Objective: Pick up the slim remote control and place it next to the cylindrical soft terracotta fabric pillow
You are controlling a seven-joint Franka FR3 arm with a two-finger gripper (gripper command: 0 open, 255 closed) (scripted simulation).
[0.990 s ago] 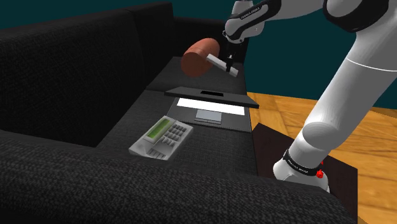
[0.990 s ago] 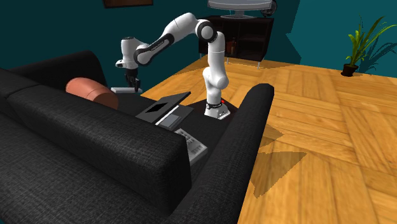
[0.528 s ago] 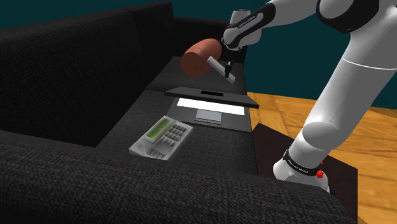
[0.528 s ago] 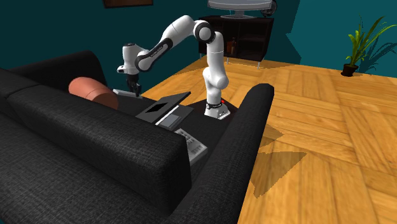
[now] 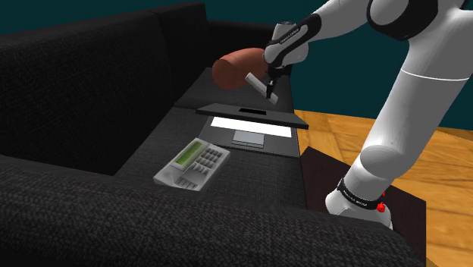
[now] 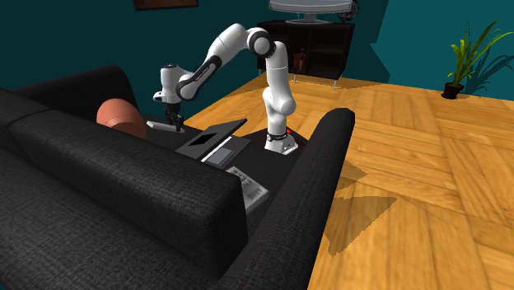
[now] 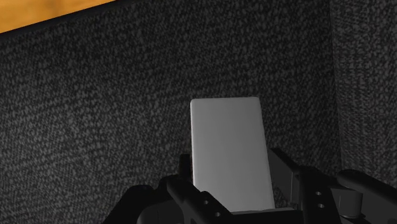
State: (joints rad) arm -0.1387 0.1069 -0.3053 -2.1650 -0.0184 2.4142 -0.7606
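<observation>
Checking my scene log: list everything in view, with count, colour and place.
sofa: 1, black, left of the shoulder view
pillow: 1, terracotta, at the sofa's far end
remote: 1, light grey, in the tool, beside the pillow
laptop: 1, black, open on the sofa
desk phone: 1, grey, on the sofa beside the laptop
potted plant: 1, green, second exterior view's upper right
stand: 1, dark, beside the sofa
arm: 1, white, reaching over the laptop
tool: 1, black, shut on the remote
</observation>
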